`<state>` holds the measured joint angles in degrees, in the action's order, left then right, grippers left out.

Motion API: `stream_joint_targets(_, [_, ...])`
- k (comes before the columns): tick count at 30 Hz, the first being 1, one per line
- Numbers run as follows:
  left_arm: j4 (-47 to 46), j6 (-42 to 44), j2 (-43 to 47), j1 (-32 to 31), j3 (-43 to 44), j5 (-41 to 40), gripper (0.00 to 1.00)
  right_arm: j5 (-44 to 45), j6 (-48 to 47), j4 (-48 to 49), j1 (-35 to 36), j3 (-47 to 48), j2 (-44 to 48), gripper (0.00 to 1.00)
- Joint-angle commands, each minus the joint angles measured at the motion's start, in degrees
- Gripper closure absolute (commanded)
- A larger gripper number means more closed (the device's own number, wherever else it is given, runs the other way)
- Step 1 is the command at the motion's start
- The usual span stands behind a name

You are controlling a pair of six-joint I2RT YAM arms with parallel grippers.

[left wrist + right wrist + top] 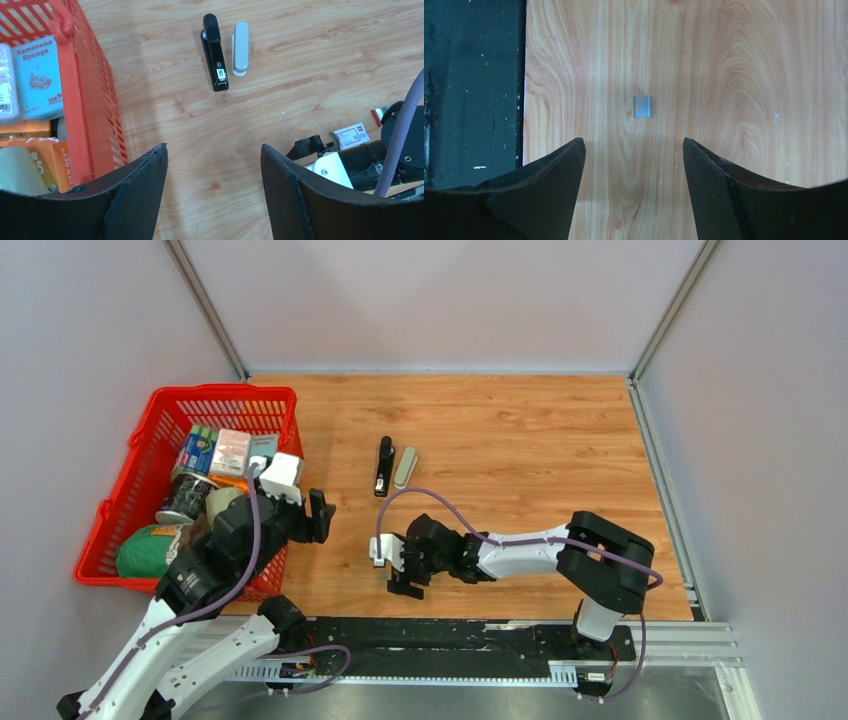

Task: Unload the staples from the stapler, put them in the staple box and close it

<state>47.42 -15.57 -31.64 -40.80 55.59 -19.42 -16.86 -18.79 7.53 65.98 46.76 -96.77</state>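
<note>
Two grippers showed in the top view, each with its fingers spread wide. Your left gripper [320,517] hung beside the red basket [222,393], and your right gripper [403,583] pointed down at the table [520,440]. The black stapler [383,466] lay well beyond both, with a grey oblong piece [405,467] just beside it. The staples could not be made out there.

Left wrist view: the stapler [215,52] lay flat far ahead of your left gripper [214,150], in line with its wide gap. The grey piece [240,48] lay parallel to it, close but apart. The basket [95,100] stood on the left-hand finger's side.

Right wrist view: the staples [642,106] lay flat on the wood ahead of your right gripper [633,142], centred on its wide gap and touching neither finger.
</note>
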Motion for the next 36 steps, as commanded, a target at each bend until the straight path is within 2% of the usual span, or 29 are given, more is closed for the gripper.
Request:
stream_joint_targets(1, [-0.7,1.5,1.6,0.0,-1.4,-0.3,0.25,-3.3,-7.1,5.9,0.1,0.7,-2.1,0.26])
stream_joint_targets(14, [-1.7,2.5,1.5,0.0,-2.9,0.7,0.25,-3.4,-5.4,10.0,0.0,4.2,-8.1,0.34])
stream_joint_targets(19, [-1.9,2.6,1.5,0.1,-3.2,0.4,0.25,-4.3,-4.8,9.8,0.0,4.7,-9.2,0.42])
stream_joint_targets(24, [-1.7,2.6,1.2,0.1,-3.1,0.5,0.25,-5.3,-3.7,9.8,-0.8,4.6,-9.4,0.58])
stream_joint_targets(36, [-1.7,2.4,1.2,0.1,-3.2,0.4,0.25,-5.6,-2.2,10.8,-1.3,2.9,-9.9,0.57])
